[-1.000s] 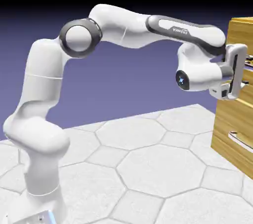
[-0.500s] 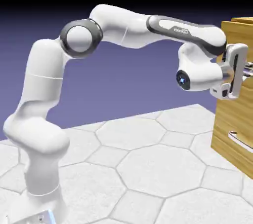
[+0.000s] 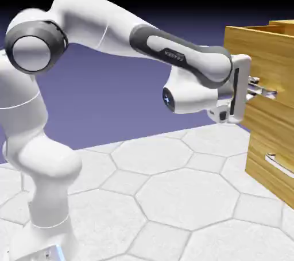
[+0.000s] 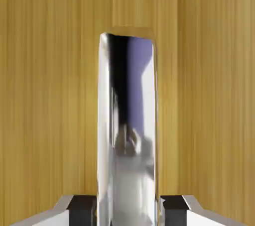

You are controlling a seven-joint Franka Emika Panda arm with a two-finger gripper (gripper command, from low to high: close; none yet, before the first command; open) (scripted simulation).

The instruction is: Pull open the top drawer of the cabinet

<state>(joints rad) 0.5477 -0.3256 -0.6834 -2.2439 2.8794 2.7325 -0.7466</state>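
Yellow-brown grained wood fills my hand view, and down its middle runs the silver bar handle (image 4: 127,170) of the top drawer (image 4: 45,95), large and shiny. At the bottom edge I can see a dark fingertip on each side of the bar, so I have the gripper (image 4: 128,211) closed on the handle, one finger to either side of it. The bar's rounded end lies toward the top of the hand view, with the drawer front behind it and wood showing on both sides. Its polished face mirrors a black band, a blue-violet patch and a blurred pale shape that I can't make out.

From the exterior view, the top drawer stands out from the cabinet (image 3: 267,139), open, with a strip of its inside showing behind the upper edge of its front. The drawer front is just past my fingertips, on the exterior view's right of the gripper, and the handle bridges the two. The hand itself is near the wood, its white body on the exterior view's left of the front. Lower down, well below the gripper, I see the lower handle (image 3: 279,165), a curved silver bar that the fingers are well apart from.
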